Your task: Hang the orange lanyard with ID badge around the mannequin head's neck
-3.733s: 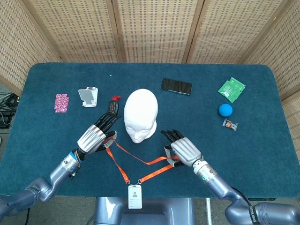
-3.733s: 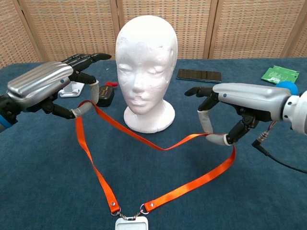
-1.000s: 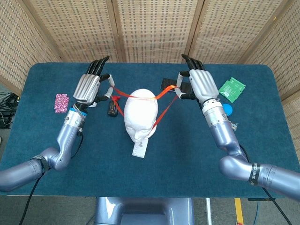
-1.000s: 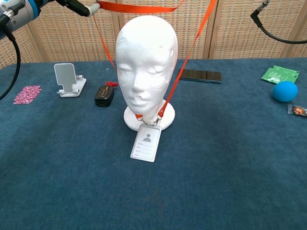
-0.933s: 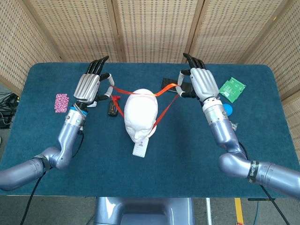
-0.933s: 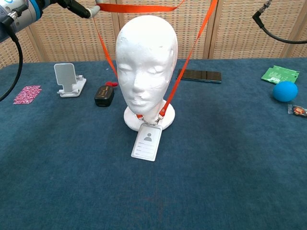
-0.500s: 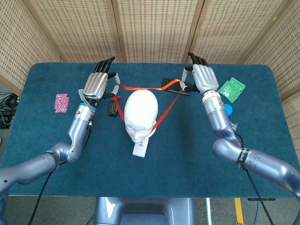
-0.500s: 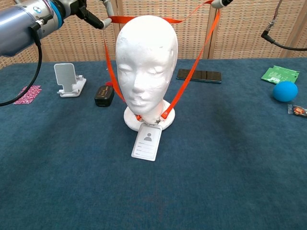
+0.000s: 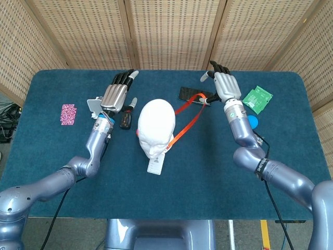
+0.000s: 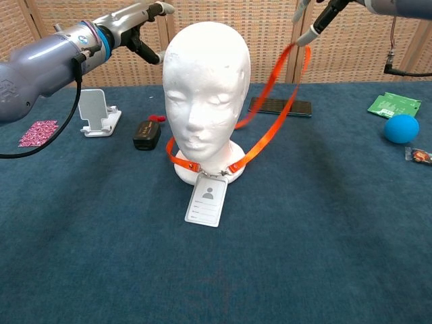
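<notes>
The white mannequin head stands mid-table. The orange lanyard lies low round the neck on the robot's left side. On the other side it rises taut to the thumb of my right hand, which still holds it up; the strap's far part is blurred behind the head. The ID badge lies flat before the base. My left hand is raised beside the head with fingers spread and nothing in it.
A black phone lies behind the head under the strap. A white phone stand, pink card and small black device sit left. A green packet, blue ball and wrapper sit right.
My left hand has let go of the lanyard, and that side has dropped from above the crown to the neck. Both hands have moved a little lower and inward.
</notes>
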Robot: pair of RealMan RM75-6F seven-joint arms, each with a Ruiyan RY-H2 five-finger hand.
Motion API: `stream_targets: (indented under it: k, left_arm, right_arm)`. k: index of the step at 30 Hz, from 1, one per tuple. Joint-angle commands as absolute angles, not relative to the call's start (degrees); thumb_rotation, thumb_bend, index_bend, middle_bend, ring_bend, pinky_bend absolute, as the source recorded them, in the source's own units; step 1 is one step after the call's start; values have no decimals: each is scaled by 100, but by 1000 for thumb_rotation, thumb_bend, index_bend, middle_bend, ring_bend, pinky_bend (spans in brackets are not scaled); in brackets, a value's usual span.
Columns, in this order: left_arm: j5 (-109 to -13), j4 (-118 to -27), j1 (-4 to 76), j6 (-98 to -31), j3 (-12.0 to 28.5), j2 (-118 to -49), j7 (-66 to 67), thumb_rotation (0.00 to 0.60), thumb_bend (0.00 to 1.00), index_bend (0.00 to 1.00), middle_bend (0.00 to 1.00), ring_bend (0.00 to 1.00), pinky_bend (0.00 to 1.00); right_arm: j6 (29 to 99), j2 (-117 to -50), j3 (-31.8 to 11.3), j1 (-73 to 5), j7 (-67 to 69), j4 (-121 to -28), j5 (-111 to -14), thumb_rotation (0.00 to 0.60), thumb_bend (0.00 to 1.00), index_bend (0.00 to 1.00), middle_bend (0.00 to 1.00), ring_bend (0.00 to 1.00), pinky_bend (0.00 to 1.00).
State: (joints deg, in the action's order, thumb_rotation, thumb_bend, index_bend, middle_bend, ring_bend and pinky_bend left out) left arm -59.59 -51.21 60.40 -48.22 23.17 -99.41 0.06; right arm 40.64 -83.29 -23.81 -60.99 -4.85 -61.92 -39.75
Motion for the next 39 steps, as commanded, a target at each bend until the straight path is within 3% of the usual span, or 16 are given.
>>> stream_targets:
  k: [1, 8, 14, 20, 25, 27, 28, 30, 32, 35, 39]
  left_arm:
    - [-6014, -5094, 6028, -4772, 2298, -9963, -173, 600, 426, 0, 0, 0, 0]
    - [-6422, -5102, 5848, -5206, 2198, -9902, -581, 600, 255, 0, 0, 0, 0]
    - [-6712, -5519, 5488, -5685, 2070, -9457, -645, 600, 231, 0, 0, 0, 0]
    - [-6934, -6511, 4750, -6391, 1814, -8626, -390, 600, 29, 0, 0, 0, 0]
    - [-6933, -7487, 4144, -6757, 1577, -7936, -74, 600, 0, 0, 0, 0, 0]
    - [-6905, -7877, 3925, -6853, 1469, -7664, 99, 600, 0, 0, 0, 0, 0]
    - [-6897, -8094, 3785, -6938, 1399, -7520, 201, 600, 0, 0, 0, 0, 0]
    - [-6805, -8504, 3472, -7112, 1233, -7256, 441, 600, 0, 0, 0, 0, 0]
    - [-6642, -8887, 3224, -7237, 1100, -7030, 781, 600, 0, 0, 0, 0, 0]
    - [-6454, -9247, 2904, -7539, 948, -6883, 1254, 600, 0, 0, 0, 0, 0]
    - [-6191, -9574, 2553, -7782, 821, -6791, 1506, 600, 0, 0, 0, 0, 0]
  right_arm:
    - [4047, -8374, -2366, -6046, -378, -6120, -4099, 600, 97, 142, 0, 0, 0]
    - [4238, -8252, -2361, -5899, -338, -6316, -4259, 600, 90, 108, 0, 0, 0]
    - [4695, -7893, -2264, -5552, -446, -6893, -4445, 600, 90, 96, 0, 0, 0]
    - [5240, -7324, -2043, -4902, -408, -7822, -4747, 600, 91, 95, 0, 0, 0]
    - [5581, -7030, -1838, -4481, -378, -8383, -5060, 600, 91, 94, 0, 0, 0]
    - [5769, -7003, -1754, -4353, -444, -8514, -5181, 600, 115, 84, 55, 23, 0]
    - [5887, -7004, -1697, -4284, -519, -8566, -5251, 600, 161, 69, 151, 107, 0]
    - [6028, -7013, -1526, -4156, -723, -8694, -5344, 600, 308, 33, 385, 338, 96]
    - [6060, -7012, -1343, -4065, -990, -8833, -5359, 600, 515, 3, 606, 571, 435]
    - [6067, -7020, -1057, -3984, -1430, -9052, -5447, 600, 693, 0, 737, 717, 786]
    - [6049, -7023, -724, -3891, -1812, -9351, -5723, 600, 765, 14, 757, 741, 868]
